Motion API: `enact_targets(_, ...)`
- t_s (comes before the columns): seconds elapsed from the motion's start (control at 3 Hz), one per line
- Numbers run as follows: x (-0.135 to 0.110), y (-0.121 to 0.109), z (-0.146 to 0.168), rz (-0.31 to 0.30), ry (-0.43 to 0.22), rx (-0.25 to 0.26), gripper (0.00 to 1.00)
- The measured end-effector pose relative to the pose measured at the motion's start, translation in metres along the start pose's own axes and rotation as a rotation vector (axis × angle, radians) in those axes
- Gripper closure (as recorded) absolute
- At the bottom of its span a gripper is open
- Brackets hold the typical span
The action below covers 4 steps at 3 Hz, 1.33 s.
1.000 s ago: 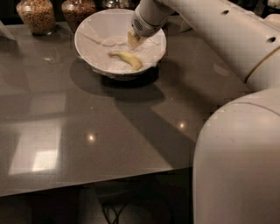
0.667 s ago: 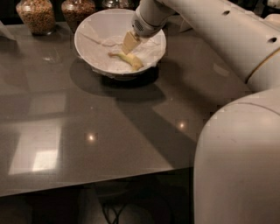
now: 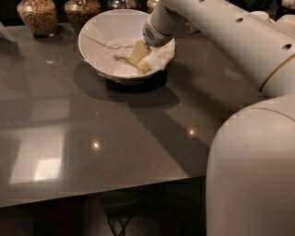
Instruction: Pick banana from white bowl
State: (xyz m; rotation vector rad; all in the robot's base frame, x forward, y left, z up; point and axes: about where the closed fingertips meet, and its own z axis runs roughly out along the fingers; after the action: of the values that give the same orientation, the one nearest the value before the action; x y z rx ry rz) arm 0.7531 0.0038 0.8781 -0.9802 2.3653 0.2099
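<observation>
The white bowl (image 3: pixel 94 50) stands at the back of the grey table, lined with crumpled white paper. The small yellow banana (image 3: pixel 144 67) lies in its right half, its thin stem pointing left. My gripper (image 3: pixel 137 57) reaches down into the bowl from the right and sits right over the middle of the banana, hiding that part. Only the banana's right end and its stem show on either side of the gripper.
Two glass jars of grains (image 3: pixel 39 16) (image 3: pixel 82 10) stand behind the bowl at the back left. My white arm (image 3: pixel 230 37) crosses the upper right and my body (image 3: pixel 253 175) fills the lower right. The table's front edge (image 3: pixel 92 191) runs along the bottom.
The gripper has come down and slightly right into the bowl, from just above the banana to right on it. The bowl has not moved.
</observation>
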Motion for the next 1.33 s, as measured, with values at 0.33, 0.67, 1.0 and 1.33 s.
enact_targets(0.33,0.008,-0.002,0.005,0.014,0.015,-0.003,0.38)
enact_targets(0.67,0.017,-0.004,0.016,0.026,0.038,-0.018,0.44)
enact_targets(1.0,0.022,-0.004,0.025,0.034,0.054,-0.035,0.45)
enact_targets(1.33,0.021,-0.004,0.023,0.034,0.054,-0.035,0.47)
